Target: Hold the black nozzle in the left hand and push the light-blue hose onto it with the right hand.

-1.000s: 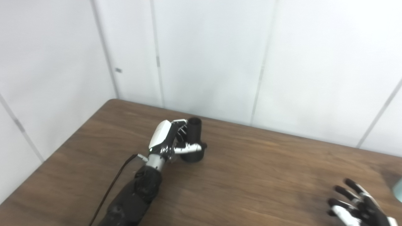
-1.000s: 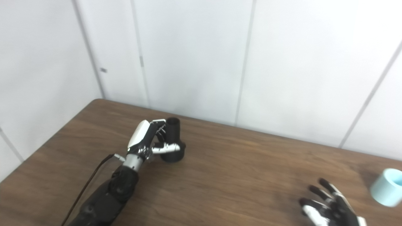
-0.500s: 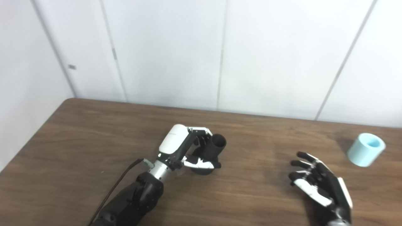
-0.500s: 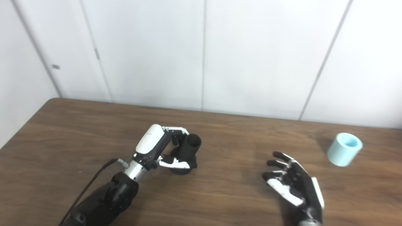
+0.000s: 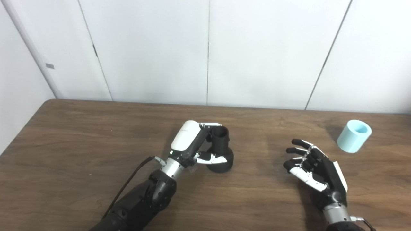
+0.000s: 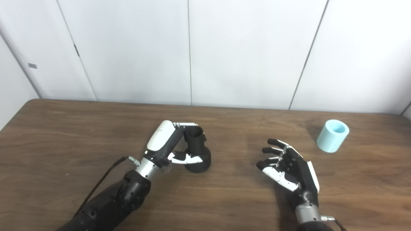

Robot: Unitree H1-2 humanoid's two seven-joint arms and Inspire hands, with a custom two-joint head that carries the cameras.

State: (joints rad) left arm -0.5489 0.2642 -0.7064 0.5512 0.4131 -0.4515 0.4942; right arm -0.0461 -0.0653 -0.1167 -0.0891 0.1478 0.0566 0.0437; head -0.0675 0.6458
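Wooden table (image 5: 80,138) with a dark brown grain fills the lower part of both head views, and plain white wall panels (image 5: 263,48) rise behind its far edge. On the left, the left hand (image 5: 192,146) is wrapped around the black nozzle (image 5: 221,150): its fingers (image 5: 210,125) curl over the far side of the narrow upper neck, and the thumb presses across the near side, just above the wider rounded base. The nozzle stands upright with its open mouth facing up, and its base appears to rest on the table. A thin dark cable (image 5: 128,186) runs along the left forearm toward the wrist. On the right, the right hand (image 6: 290,168) is empty, fingers spread apart and slightly curled, palm turned toward the left hand. It appears to hover just above the table surface. The light-blue hose (image 6: 333,135), a short pale cylinder with its open end tipped upward, lies on the table beyond and to the right of those spread fingertips, well apart from them and far from the nozzle.
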